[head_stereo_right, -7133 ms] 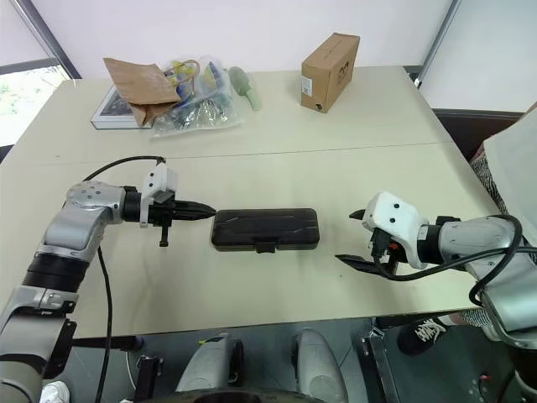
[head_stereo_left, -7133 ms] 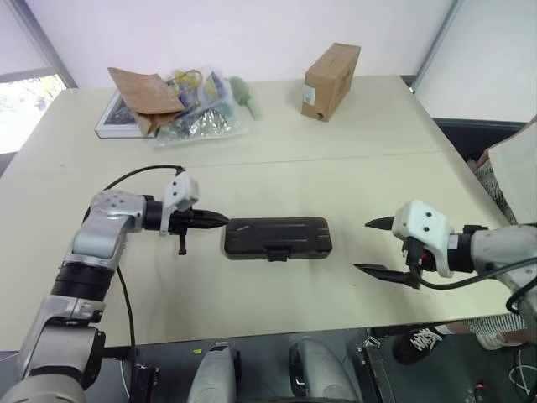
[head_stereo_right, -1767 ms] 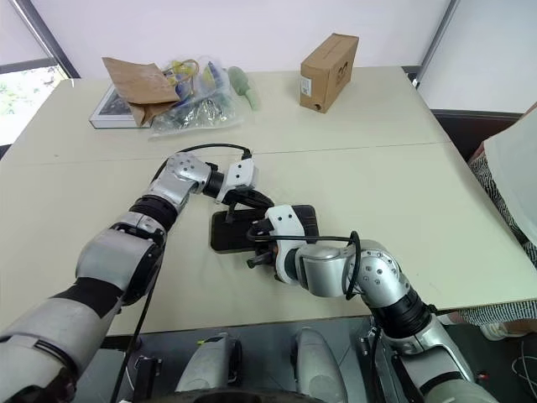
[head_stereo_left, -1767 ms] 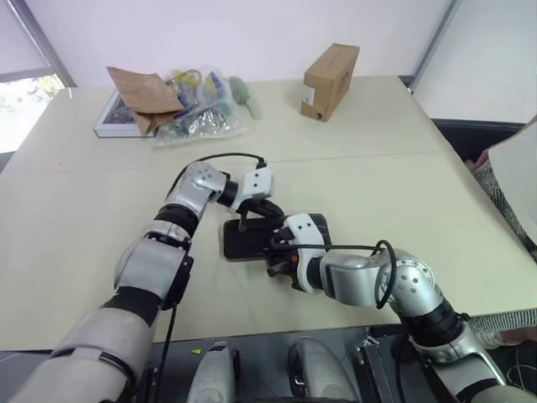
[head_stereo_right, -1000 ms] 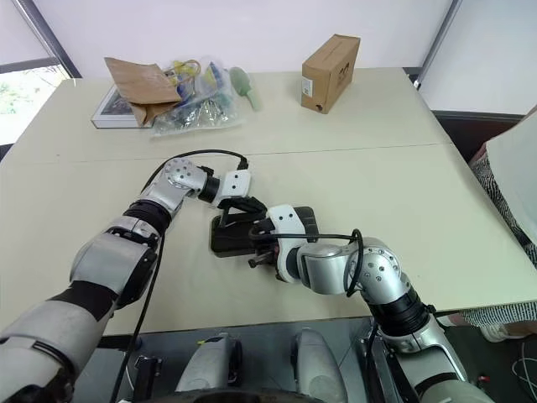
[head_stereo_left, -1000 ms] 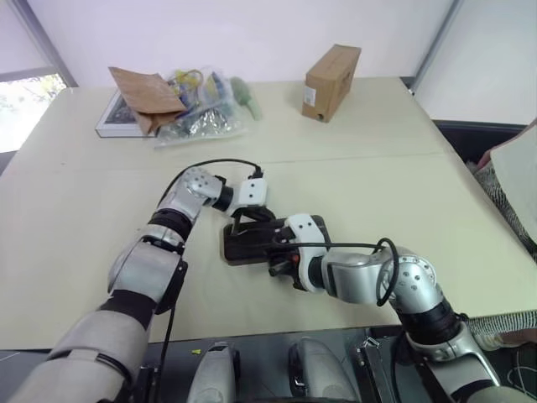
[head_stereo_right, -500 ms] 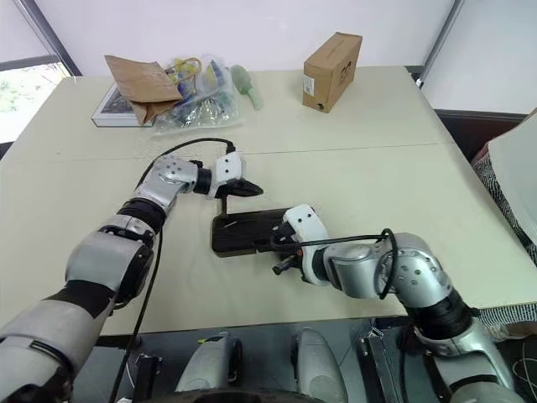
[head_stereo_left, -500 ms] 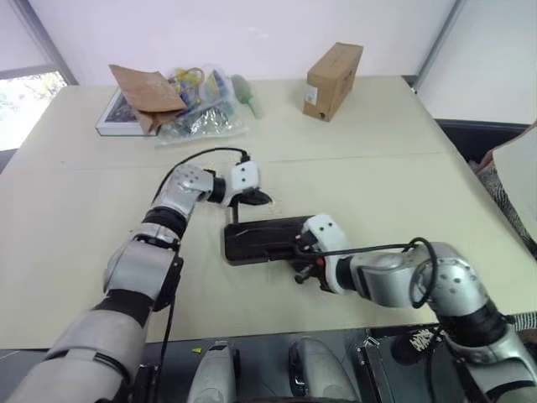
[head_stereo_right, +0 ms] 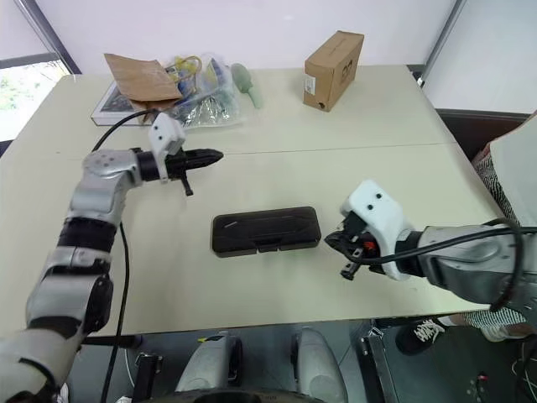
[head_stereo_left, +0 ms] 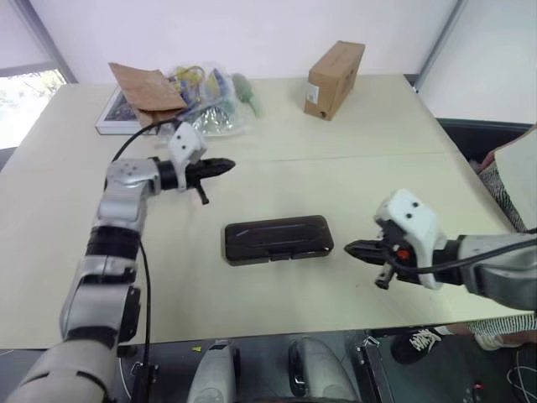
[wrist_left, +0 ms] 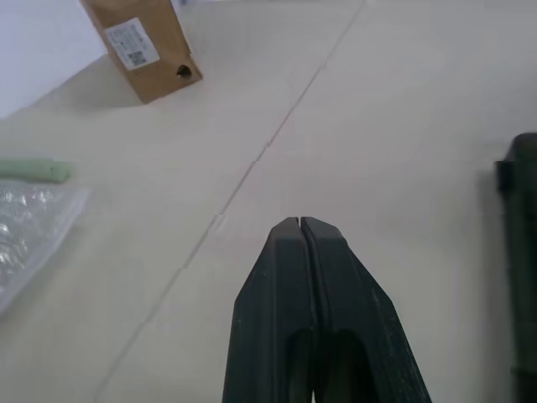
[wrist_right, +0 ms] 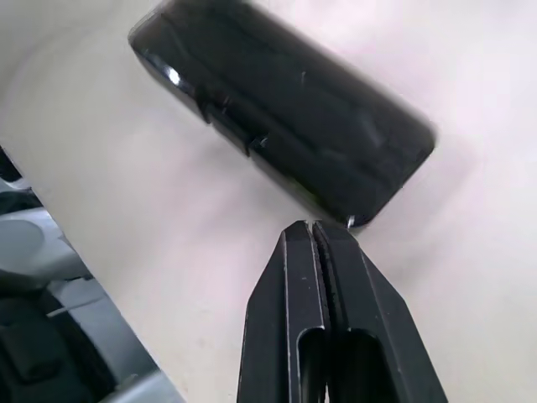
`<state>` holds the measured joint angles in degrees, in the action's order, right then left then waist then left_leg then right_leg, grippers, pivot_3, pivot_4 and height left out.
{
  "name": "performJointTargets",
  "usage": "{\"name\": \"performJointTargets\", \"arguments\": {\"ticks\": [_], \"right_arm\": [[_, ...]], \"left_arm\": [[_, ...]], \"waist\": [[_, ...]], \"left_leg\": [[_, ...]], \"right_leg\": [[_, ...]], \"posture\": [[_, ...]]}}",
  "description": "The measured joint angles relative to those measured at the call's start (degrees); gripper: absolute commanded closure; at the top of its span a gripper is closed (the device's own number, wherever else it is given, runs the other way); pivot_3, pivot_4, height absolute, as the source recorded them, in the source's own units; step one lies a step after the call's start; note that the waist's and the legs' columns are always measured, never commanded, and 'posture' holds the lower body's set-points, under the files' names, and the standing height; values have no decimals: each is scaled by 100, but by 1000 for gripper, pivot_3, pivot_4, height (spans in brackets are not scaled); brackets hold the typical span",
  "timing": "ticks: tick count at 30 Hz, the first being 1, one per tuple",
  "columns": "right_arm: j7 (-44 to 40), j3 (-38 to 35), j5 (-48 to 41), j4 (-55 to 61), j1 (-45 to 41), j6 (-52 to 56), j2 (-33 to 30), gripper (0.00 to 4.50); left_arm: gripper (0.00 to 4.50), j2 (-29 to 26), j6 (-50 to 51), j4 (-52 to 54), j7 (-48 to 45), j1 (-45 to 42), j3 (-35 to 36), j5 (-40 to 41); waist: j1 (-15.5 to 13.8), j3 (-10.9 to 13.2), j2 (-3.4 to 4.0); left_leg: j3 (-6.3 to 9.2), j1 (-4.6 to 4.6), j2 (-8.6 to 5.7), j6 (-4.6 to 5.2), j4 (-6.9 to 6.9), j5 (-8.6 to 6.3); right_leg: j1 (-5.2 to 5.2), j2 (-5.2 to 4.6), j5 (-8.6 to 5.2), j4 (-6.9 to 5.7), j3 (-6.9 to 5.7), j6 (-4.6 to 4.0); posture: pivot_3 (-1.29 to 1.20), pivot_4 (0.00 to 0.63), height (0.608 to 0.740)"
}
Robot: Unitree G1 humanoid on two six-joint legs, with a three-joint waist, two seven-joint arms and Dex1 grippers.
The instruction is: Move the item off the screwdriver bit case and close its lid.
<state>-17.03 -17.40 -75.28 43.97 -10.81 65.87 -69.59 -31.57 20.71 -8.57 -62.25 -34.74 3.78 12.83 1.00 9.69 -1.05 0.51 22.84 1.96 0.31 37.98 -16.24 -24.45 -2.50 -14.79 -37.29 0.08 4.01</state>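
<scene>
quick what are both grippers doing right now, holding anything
Left gripper: closed, fingers pressed together, holding nothing, up over bare table.
Right gripper: closed, holding nothing, just off the end of the shut bit case.

The case (head_stereo_left: pixel 278 239) lies near the table's (head_stereo_left: pixel 403 168) front edge, midway along it. A box (head_stereo_left: pixel 334 69) stands at the far edge; bags (head_stereo_left: pixel 180 99) lie toward the far left corner.

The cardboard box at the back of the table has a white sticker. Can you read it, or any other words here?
Nothing can be read.
Cardboard box: the white sticker carries print and a small square code, too small to read.
Screwdriver bit case: no words visible on its closed lid.
Pile of bags: coloured print, too blurred to read.
</scene>
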Motion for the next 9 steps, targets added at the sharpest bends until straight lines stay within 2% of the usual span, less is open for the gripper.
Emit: {"name": "performJointTargets", "arguments": {"ticks": [3, 9], "right_arm": [[-772, -467, 665, -78, 525, -347, -33, 4468], [-1643, -581, 1425, -197, 817, -945, 99, 4468]], "left_arm": [[4500, -288, 1308, 1732, 313, 1167, 169, 517], [4500, -522, 2469, 3382, 1019, 1991, 639, 1175]], "waist": [[-44, 1, -1], [-128, 4, 0]], "left_leg": [[-1, -11, 0, -3, 2, 2], [-20, -38, -8, -11, 3, 5]], "right_leg": [[11, -3, 0, -1, 1, 0], [44, -5, -15, 14, 0, -21]], "posture": [[0, 150, 740], [0, 150, 740]]}}
